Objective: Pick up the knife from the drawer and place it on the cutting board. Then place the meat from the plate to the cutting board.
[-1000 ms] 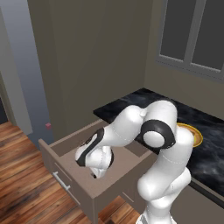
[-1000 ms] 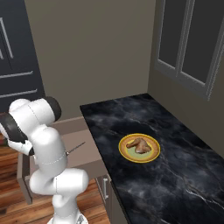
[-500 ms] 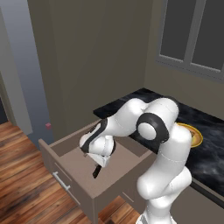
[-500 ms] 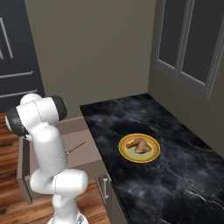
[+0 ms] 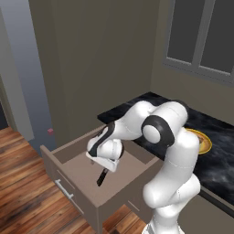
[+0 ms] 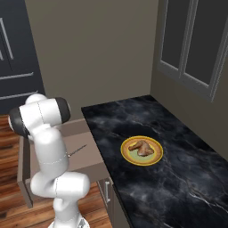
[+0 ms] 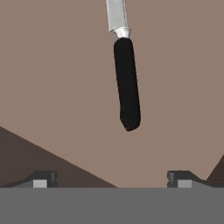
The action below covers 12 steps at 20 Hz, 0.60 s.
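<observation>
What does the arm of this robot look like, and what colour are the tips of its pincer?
The arm is glossy white, built from thick rounded segments, with dark grey-black rings at the joints. No cables are visible on it. The pincer has two small dark grey fingertips, blocky in shape, each with a lighter grey pad face.

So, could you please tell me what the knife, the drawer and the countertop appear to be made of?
The knife: a pale grey blade with a slight sheen, probably steel; the matte black handle could be plastic. The drawer: flat, matte taupe-brown with no grain showing, perhaps painted wood. The countertop: glossy black with pale veins, like polished marble.
</observation>
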### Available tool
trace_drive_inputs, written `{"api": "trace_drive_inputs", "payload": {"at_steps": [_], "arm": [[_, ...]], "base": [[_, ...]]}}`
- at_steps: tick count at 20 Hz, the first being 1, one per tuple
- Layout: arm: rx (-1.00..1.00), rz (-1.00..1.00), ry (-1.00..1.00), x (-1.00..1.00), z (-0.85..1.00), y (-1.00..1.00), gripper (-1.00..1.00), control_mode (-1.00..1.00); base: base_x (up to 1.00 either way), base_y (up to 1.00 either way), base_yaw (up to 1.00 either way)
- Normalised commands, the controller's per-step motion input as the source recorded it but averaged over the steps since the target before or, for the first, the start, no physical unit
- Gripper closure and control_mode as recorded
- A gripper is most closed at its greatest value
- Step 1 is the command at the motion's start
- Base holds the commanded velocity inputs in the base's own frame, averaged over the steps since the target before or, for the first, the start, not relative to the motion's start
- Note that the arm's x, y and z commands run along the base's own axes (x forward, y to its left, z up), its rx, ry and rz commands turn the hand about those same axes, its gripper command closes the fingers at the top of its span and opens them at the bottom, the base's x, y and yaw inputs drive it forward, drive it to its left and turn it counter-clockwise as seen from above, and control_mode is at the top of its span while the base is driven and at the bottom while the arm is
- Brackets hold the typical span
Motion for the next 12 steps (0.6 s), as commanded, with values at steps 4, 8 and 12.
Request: {"api": "trace_drive_inputs", "payload": {"at_steps": [4,8,12], "arm": [[-0.04,0.07,-0.01,-0.01,-0.11,-0.22,-1.00,-1.00],[-0.04,0.02,-0.06,-0.05,-0.18,-0.14,-1.00,-1.00],[-0.03,0.00,-0.09,-0.01,-0.24,-0.11,-1.00,-1.00]], "base": [[0.00,0.00,0.00],[0.00,0.00,0.00],[0.00,0.00,0.00]]}}
